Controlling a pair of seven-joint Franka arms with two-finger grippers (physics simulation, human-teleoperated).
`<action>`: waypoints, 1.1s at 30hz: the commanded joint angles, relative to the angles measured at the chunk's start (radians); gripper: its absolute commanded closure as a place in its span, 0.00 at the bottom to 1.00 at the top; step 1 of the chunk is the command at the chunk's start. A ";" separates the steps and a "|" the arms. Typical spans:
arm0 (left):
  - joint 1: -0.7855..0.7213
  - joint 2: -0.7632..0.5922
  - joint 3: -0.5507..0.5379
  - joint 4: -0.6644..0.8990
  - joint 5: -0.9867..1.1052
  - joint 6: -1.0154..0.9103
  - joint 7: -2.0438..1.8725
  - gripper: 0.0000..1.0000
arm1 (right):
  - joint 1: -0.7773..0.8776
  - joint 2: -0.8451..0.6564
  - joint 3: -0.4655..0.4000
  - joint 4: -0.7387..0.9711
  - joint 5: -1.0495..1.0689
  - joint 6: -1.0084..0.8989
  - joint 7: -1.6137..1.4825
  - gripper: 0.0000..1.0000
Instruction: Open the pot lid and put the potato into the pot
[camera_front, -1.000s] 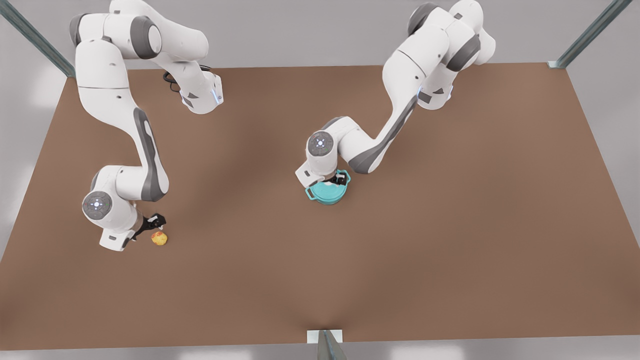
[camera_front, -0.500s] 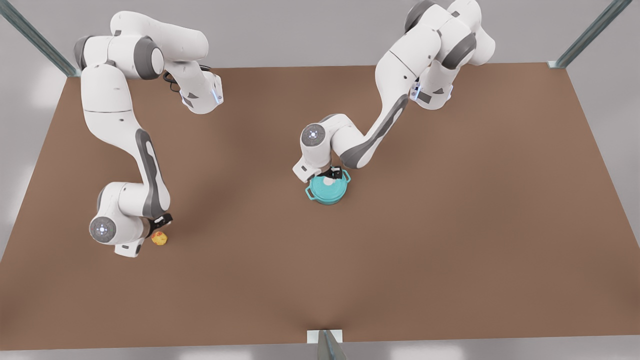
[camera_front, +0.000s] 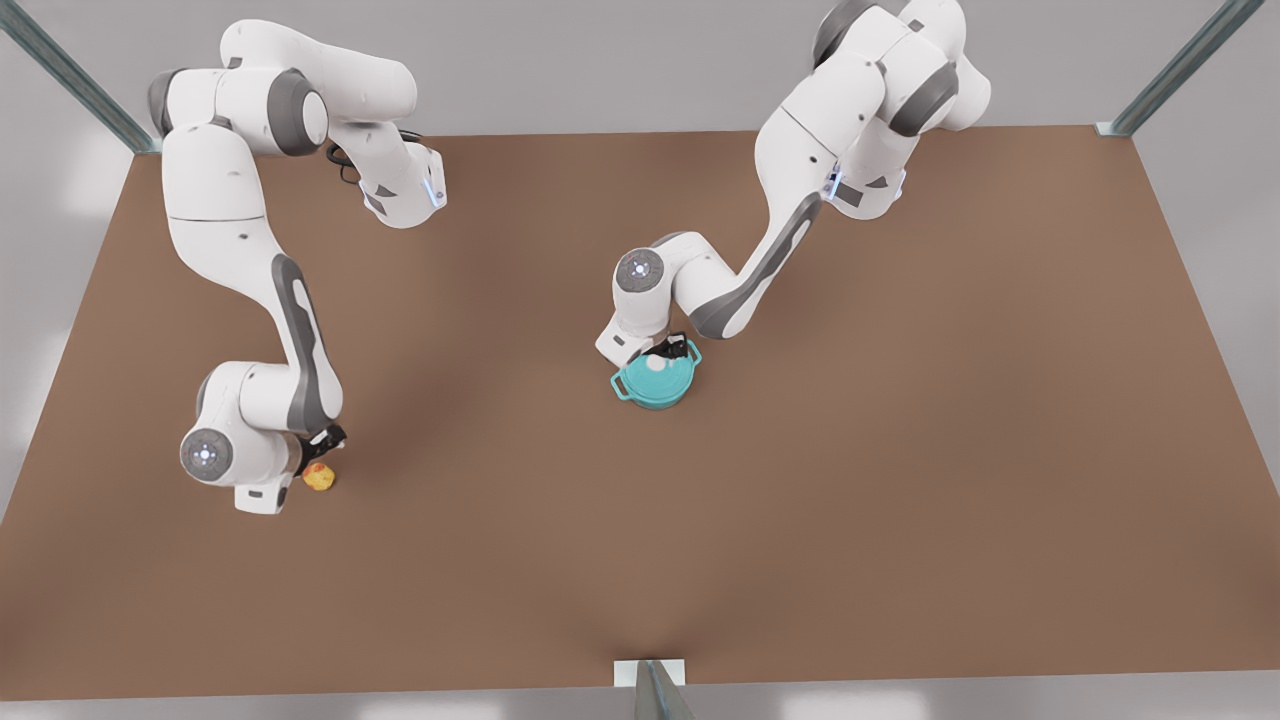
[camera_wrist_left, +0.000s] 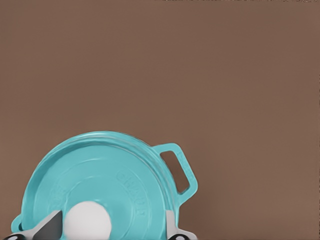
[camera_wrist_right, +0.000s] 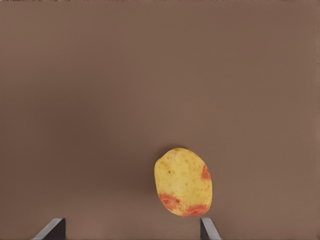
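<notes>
The teal pot stands mid-table with the pot lid resting on it, white knob at its centre. My left gripper hovers just over the lid, open, with the knob between its fingers and close to one of them. The potato, yellow with reddish patches, lies on the table at the front view's left. My right gripper is directly above it, open, fingers apart and not touching it.
The brown table stretches wide around both objects. One loop handle of the pot sticks out to the side. Metal frame posts stand at the table's edges and corners.
The right arm swung down and in, bringing its gripper over the potato. The left gripper drew back slightly on the lid, uncovering the white knob in the front view.
</notes>
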 joint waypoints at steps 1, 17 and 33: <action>0.000 -0.001 0.000 0.000 0.002 0.017 -0.092 0.06 | -0.004 -0.009 -0.001 -0.008 -0.001 0.095 -0.092 0.00; 0.259 0.103 0.026 0.217 0.002 0.005 0.155 0.57 | -0.020 0.000 -0.002 -0.088 0.035 0.266 -0.132 0.00; 0.623 -0.243 -0.035 0.262 -0.116 -0.614 0.879 0.00 | -0.027 0.049 -0.001 -0.077 0.033 0.307 -0.138 0.00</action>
